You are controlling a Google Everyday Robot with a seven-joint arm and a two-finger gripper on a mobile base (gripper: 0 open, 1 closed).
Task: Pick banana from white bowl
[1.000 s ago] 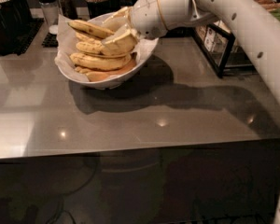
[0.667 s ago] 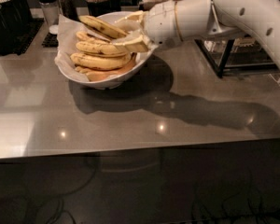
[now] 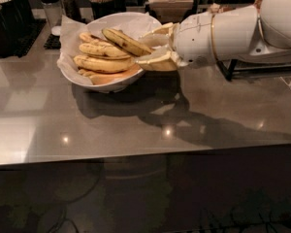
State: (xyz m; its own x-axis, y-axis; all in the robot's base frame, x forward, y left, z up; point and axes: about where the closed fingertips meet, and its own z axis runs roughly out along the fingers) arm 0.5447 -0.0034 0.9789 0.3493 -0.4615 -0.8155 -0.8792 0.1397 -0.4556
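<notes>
One end effector at white bowl rim, fingers closed at banana.

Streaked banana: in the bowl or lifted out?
In. The banana lies atop the pile in the white bowl; the gripper is at the rim, fingers closed at its tip.

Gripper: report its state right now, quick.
The gripper is closed, at the right rim of the white bowl, beside the end of the streaked banana.
</notes>
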